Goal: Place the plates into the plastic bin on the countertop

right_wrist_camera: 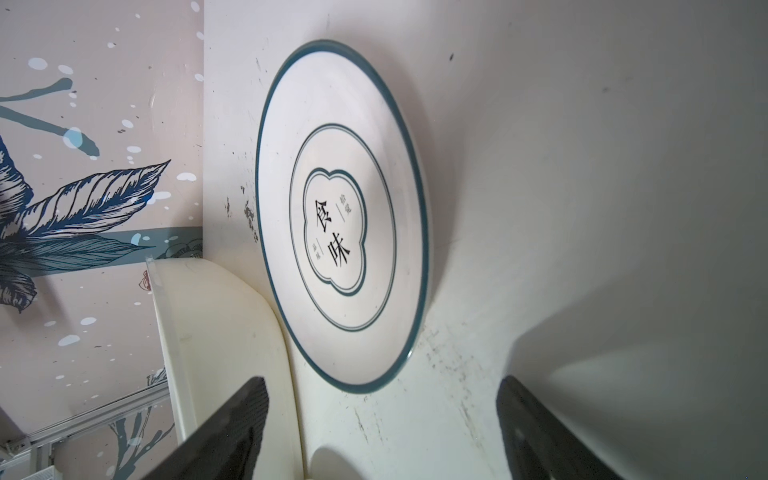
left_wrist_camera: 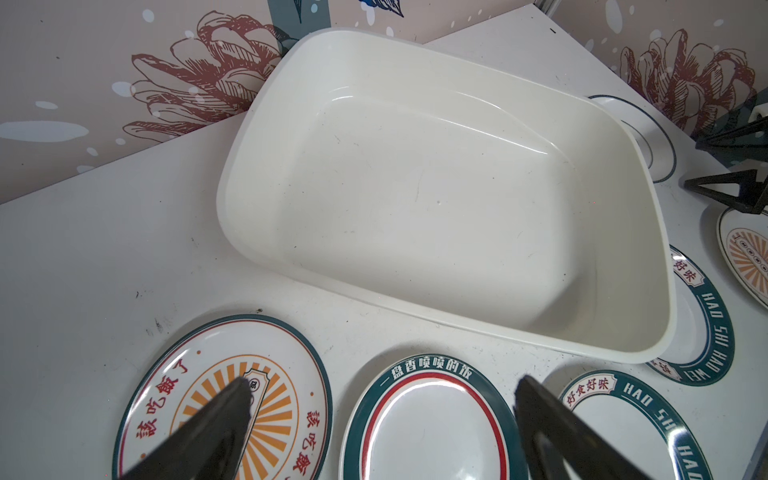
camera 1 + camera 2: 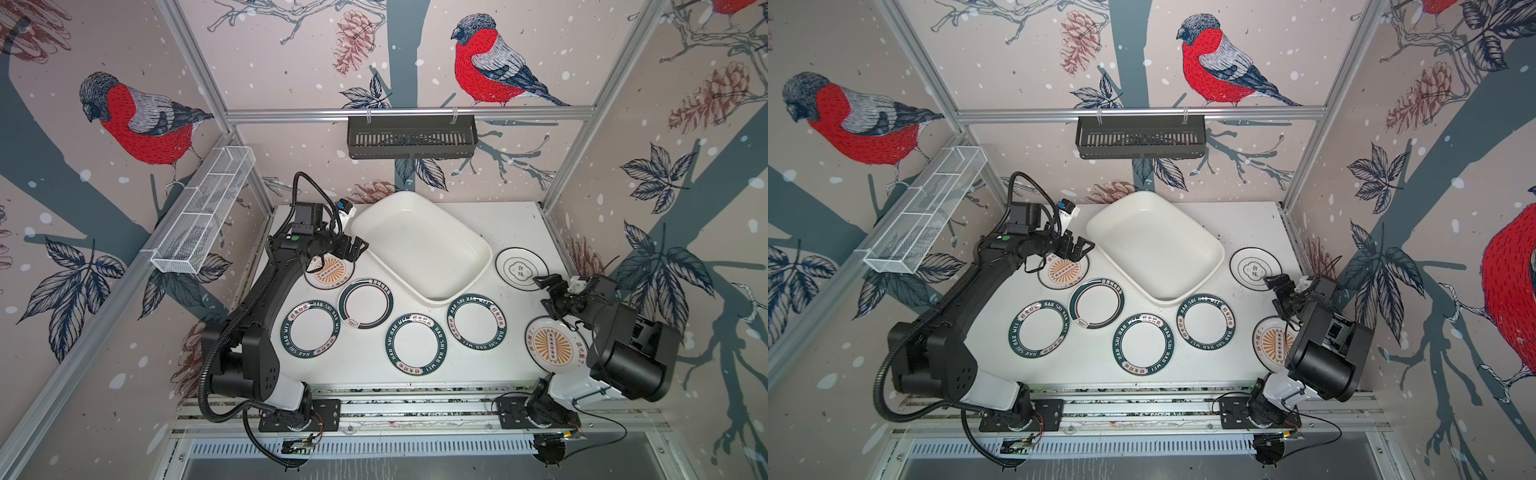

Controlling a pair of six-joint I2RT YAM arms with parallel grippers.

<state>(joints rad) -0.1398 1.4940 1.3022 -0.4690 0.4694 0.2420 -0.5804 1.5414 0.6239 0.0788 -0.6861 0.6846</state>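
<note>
Plastic bin [image 3: 419, 245] empty, seven plates [image 3: 415, 344] flat on worktop [image 3: 519, 224] around it, left fingers [image 2: 208, 428] and right fingers [image 1: 232, 428] spread, gripping nothing: first pick pending; lower right fingers astride ringed plate [image 3: 520, 269] rim, pinch, lift.

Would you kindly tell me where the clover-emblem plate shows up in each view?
Top view: the clover plate lies flat just right of the bin.
Top view: same spot, right of the bin.
Left wrist: only a sliver shows past the bin.
Right wrist: whole plate in the middle, bin beside it.
Shared landmark: the bin, next to the plate in every view.
</note>
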